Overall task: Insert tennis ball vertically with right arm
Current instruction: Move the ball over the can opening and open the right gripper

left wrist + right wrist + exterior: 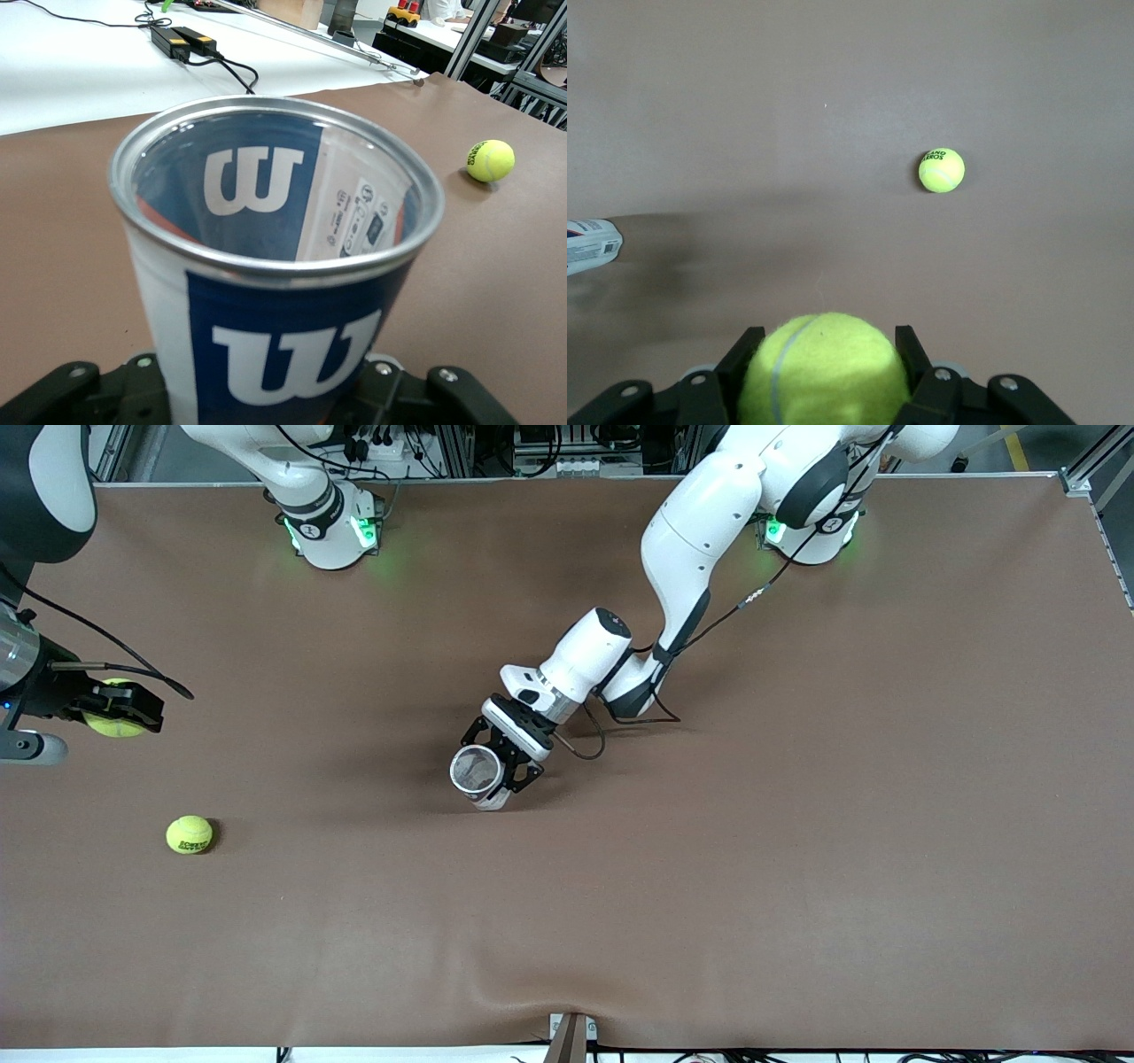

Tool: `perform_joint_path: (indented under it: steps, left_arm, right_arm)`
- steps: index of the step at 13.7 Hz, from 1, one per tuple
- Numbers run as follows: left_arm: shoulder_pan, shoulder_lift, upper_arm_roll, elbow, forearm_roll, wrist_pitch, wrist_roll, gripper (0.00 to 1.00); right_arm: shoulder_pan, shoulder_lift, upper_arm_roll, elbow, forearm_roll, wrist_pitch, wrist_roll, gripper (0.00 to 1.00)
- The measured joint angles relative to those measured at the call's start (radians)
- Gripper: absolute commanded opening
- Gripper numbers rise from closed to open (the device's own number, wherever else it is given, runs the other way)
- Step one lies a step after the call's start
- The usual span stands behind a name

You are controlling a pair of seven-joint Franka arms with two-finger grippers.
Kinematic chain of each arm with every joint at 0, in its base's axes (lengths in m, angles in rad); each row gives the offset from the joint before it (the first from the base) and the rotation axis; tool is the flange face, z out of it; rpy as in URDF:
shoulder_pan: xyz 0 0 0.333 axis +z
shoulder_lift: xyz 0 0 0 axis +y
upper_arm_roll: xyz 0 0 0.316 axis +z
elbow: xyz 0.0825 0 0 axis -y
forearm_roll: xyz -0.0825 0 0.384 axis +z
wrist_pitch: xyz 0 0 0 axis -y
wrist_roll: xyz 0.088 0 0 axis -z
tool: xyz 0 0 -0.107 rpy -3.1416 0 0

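Because a felt-covered tennis ball [822, 367] is light, slightly springy and grippy, the right gripper [120, 708], closed on it across its middle, should hold it without much squeeze; it hangs over the table at the right arm's end. A round ball has no long axis. The can [478, 775], clamped by the left gripper [500, 757] near the table's centre, stands upright, mouth upward. A second ball [190, 834] lies apart, toward the right arm's end.

Right arm's black two-finger claw [120, 710] clamps a fuzzy yellow-green tennis ball [824, 370] above the brown counter's [797, 868] right-arm end. Open-topped blue-and-white metal ball can [478, 776] stands upright mid-counter, left claw [502, 759] gripping it.
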Motion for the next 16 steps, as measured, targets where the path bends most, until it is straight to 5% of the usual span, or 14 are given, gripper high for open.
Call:
perform_joint_path:
  steps: [7,16]
  left_arm:
    - [-0.002,0.003,0.001,0.001,0.000,0.006,0.000,0.62]
    - [-0.005,0.006,0.002,0.002,0.000,0.012,0.000,0.62]
  right_arm:
    - [0.072,0.059,0.006,0.000,0.084,0.122,0.162,0.00]
    - [0.376,0.222,0.009,-0.001,-0.007,0.288,0.617,0.00]
